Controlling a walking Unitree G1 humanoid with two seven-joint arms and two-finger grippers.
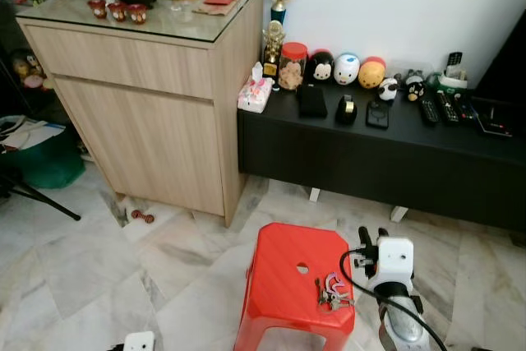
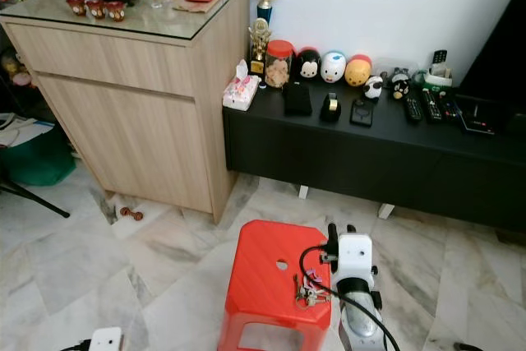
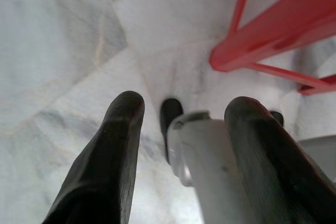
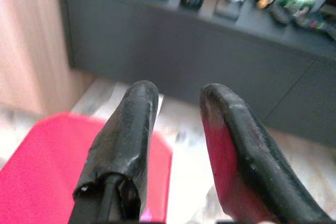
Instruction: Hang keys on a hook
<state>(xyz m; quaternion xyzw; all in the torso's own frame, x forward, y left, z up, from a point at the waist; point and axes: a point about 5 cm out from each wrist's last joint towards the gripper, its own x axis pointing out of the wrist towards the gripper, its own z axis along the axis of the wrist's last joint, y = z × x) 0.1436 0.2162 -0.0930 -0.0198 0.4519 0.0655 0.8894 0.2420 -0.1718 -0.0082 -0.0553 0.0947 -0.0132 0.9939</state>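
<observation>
The keys (image 1: 333,293) are lying on the red stool (image 1: 288,273), near its right edge. The right gripper (image 4: 176,103) is being held just beside them, at the stool's right side, its fingers parted narrowly with nothing between them. The left gripper (image 3: 181,124) is hanging low beside the stool's legs over the marble floor (image 1: 82,269), fingers spread apart and empty

Glossy red plastic stool (image 1: 292,285), metal keys (image 1: 333,293) at lower centre; polished marble floor (image 1: 74,269); my matt black rubbery jaws
</observation>
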